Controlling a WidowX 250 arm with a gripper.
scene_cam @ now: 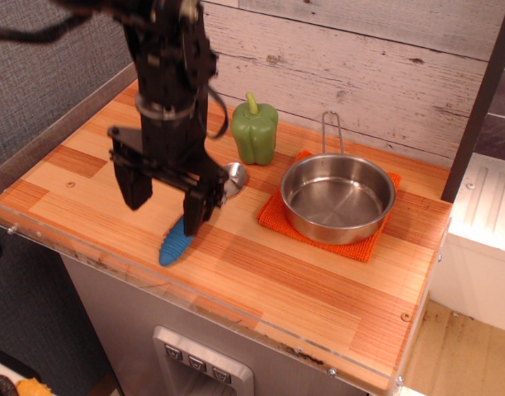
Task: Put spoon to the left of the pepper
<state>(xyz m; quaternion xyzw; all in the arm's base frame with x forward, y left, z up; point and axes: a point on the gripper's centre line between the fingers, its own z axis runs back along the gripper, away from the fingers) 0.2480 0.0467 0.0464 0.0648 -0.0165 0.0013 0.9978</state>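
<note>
Lying diagonally on the wooden table [335, 289], the single blue-handled spoon with a shiny metal bowl [176, 242] has its bowl pointing up-right toward the back and its handle toward the front edge. The black end effector [163, 206] is spread apart, empty, directly over the handle. One glossy green bell pepper [254, 132] stands behind and right of it.
</note>
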